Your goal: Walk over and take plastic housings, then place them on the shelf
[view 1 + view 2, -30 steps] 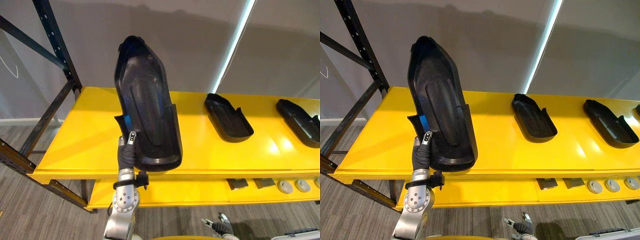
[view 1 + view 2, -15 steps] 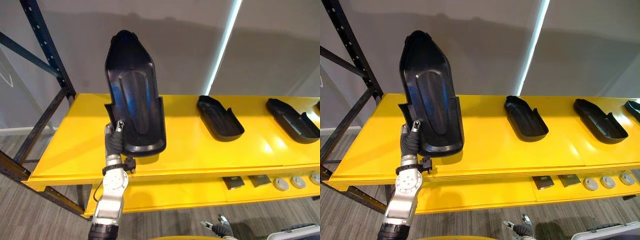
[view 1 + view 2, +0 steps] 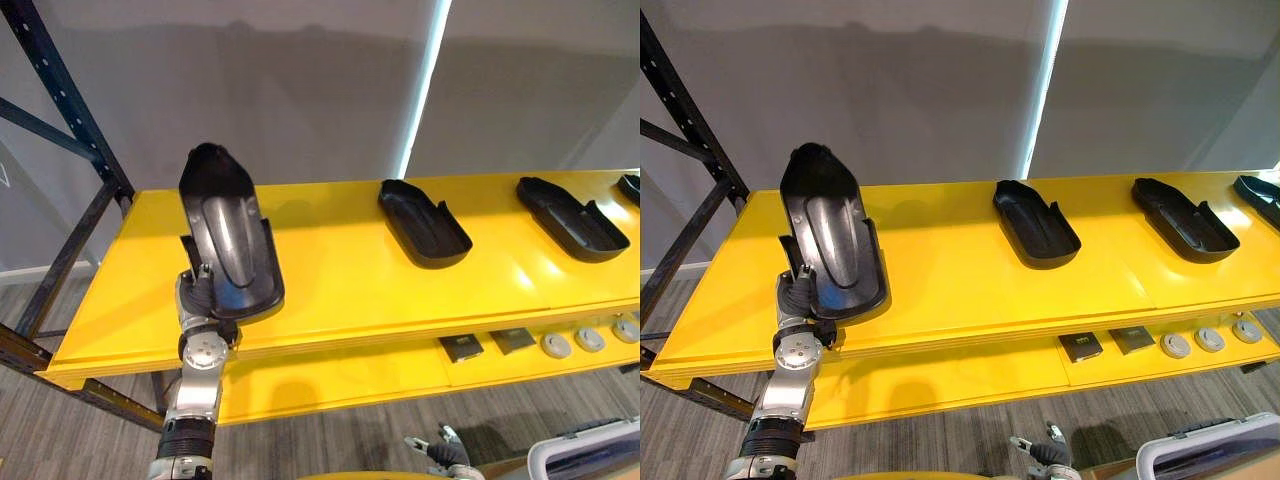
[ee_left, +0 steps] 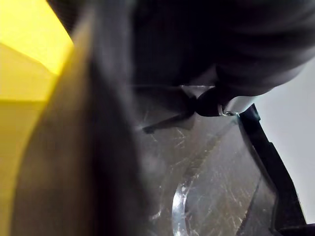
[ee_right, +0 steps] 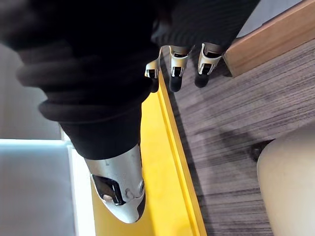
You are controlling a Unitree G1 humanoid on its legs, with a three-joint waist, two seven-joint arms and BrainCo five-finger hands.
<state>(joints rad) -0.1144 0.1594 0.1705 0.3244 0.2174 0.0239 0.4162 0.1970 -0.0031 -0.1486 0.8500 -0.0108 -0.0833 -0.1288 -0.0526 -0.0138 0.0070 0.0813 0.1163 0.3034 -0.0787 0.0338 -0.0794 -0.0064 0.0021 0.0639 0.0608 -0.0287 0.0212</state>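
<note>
Silver right robot hand point(image 5: 173, 61): hangs low over the floor, fingers loose, holding nothing.
Left robot hand point(image 3: 797, 293): closed on the lower end of the held housing point(image 3: 228, 240).
Held housing: leans well back, hollow side towards us, over the left part of the shelf point(image 3: 330, 290); we cannot tell if it touches.
Step in hand: setting down, we judge. We should tip the shell back, lay it flat away from the front edge, then release.
Risk: gripped at one end, it may swing.
Lower level point(image 3: 330, 378): grey discs point(image 3: 590, 340), dark square pieces point(image 3: 465, 347).
Middle housing point(image 3: 424, 222), right housing point(image 3: 570, 217): hollow side up, well apart, nothing inside.
</note>
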